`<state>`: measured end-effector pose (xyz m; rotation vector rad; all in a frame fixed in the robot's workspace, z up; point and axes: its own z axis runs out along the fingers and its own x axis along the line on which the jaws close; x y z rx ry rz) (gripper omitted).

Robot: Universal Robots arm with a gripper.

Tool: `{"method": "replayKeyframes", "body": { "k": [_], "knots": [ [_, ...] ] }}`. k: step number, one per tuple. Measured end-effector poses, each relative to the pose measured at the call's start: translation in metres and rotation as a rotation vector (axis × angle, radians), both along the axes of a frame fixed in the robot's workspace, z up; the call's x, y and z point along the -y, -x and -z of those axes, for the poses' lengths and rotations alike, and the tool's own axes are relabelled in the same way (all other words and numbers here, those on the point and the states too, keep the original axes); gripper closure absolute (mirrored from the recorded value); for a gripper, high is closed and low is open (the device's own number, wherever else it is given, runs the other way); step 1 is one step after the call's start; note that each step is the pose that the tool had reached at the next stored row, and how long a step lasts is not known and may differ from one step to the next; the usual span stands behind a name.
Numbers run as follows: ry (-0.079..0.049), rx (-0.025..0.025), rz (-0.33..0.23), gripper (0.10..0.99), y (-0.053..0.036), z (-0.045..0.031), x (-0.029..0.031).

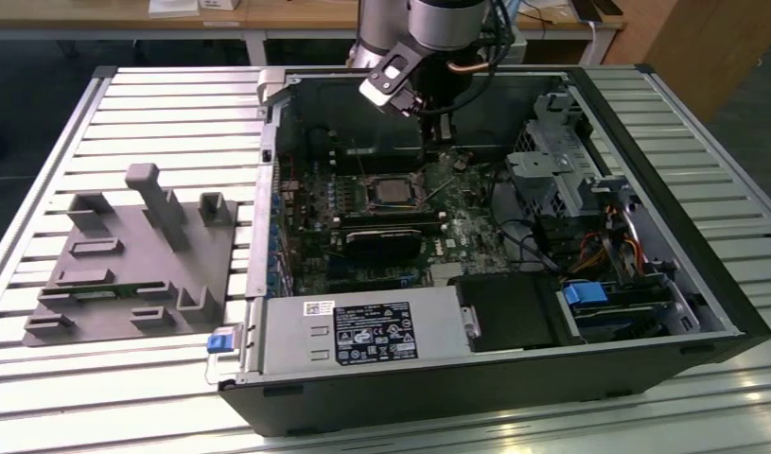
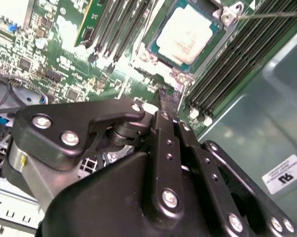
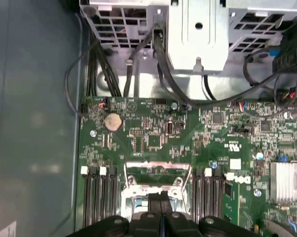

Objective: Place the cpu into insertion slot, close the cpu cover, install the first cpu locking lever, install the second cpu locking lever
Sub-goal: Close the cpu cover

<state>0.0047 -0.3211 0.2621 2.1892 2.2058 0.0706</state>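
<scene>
Fingers (image 2: 164, 143) pinched together on nothing, my gripper (image 2: 168, 101) hangs beside the seated cpu (image 2: 188, 32); I should push the cpu cover (image 3: 156, 169) down evenly.

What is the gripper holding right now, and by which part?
Nothing that shows: the gripper has its jaws shut together beside the insertion slot, where the cpu sits.

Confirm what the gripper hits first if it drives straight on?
Most likely the metal rim of the insertion slot, beside the seated cpu, just ahead of the gripper. Depth is unclear; it could be the green board alongside.
</scene>
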Motion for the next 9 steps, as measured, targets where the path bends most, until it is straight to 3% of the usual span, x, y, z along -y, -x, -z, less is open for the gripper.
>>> {"method": "replayKeyframes", "body": {
  "k": [9],
  "knots": [
    [0.000,-0.0225,0.000,0.980,-0.0236,0.0000,0.0000]
  ]
}}
